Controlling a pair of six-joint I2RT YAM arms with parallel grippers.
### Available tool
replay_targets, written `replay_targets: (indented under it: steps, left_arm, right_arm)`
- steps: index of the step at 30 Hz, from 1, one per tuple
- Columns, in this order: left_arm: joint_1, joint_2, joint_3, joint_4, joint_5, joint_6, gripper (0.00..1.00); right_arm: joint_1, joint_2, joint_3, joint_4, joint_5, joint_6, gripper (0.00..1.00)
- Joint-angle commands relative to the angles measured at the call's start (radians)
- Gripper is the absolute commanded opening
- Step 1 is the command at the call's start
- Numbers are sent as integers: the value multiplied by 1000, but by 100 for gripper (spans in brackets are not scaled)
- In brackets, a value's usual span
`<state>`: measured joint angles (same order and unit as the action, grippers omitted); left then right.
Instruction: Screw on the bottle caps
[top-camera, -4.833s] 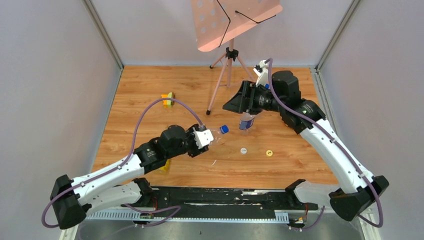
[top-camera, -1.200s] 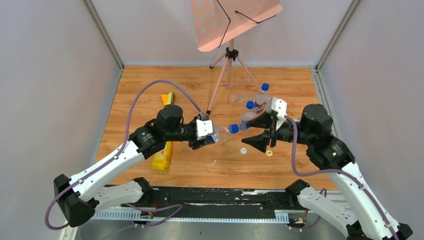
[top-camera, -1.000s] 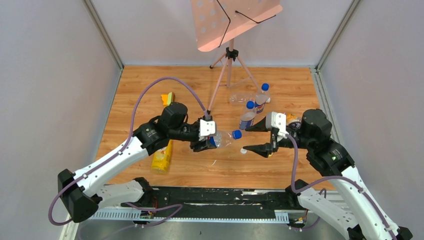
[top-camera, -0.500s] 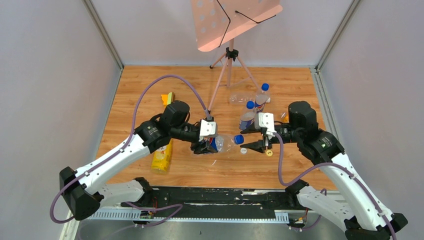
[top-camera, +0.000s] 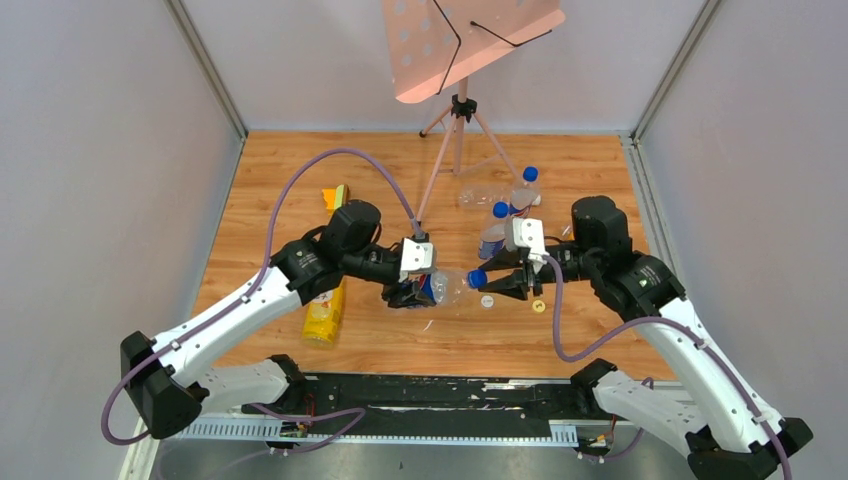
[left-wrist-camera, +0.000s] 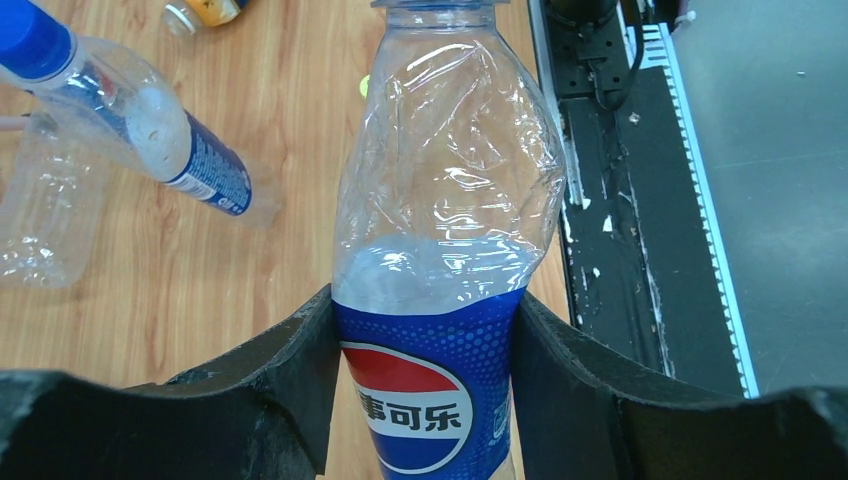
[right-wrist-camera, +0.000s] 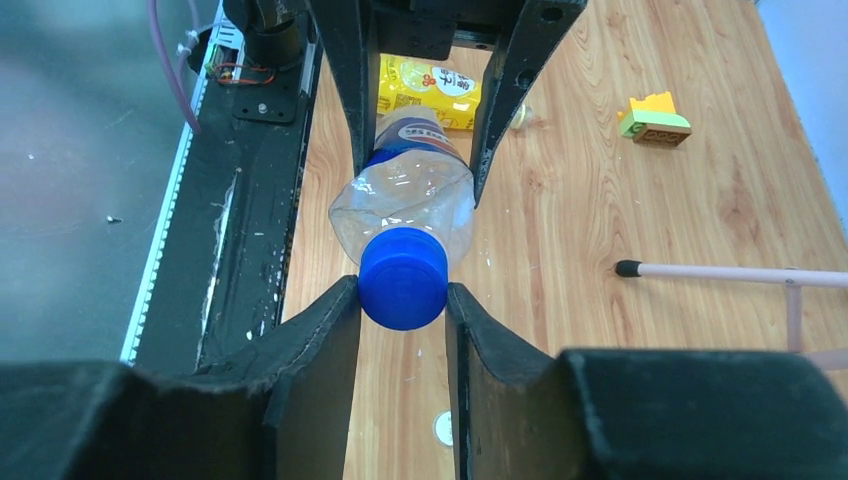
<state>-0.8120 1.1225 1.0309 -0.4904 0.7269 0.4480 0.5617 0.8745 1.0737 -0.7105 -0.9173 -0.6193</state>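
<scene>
Two sets of jaws meet on one clear bottle.
The left jaws clench its blue label, holding it roughly level above the surface. The right jaws pinch its blue cap, seemingly seated on the neck. A white cap and a yellow cap lie loose nearby. Farther back stand two blue-capped bottles.

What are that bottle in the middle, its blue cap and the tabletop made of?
Bottle: thin clear plastic, glossy; it shows dents and glints.
Blue cap: opaque plastic, smooth matte top.
Tabletop: wood or wood-look laminate, judging by the grain; can't tell which.
</scene>
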Motion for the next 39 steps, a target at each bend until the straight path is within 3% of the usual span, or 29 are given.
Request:
replay_targets:
  steps: [1,5,9,12,15,18,20,22,27,31,39]
  left_arm:
    - [-5,-12,44,84,-68,-27,0]
    - [-25,-56,13,170,-242,-7,0]
    - [-84,-88,-19,239,-442,77,0]
    - [-153,-105,-68,311,-635,177,0]
    - [-261,-102,-113,394,-830,253,0]
    - [-301,-91,-134,406,-886,256,0]
    - [-302,-100,-141,398,-896,223,0]
    - [-301,-116,-151,383,-906,192,0]
    - [-226,-129,-125,222,-767,103,0]
    - [-132,-124,-73,90,-568,55,0]
    - [5,-50,53,-97,-214,66,0]
  right_arm:
    - [6,74,73,13,-10,144,4]
    - [5,181,106,62,163,451,0]
    - [1,318,166,50,413,927,0]
    - [-10,424,190,14,380,1177,0]
    - [-10,486,173,27,315,1298,0]
    - [-11,491,162,70,284,1339,0]
    - [-11,469,166,94,299,1327,0]
    - [-9,423,173,112,321,1259,7]
    - [-5,287,151,144,355,1003,44]
    - [-3,170,111,161,331,777,63]
    - [-1,-49,-26,165,57,206,62]
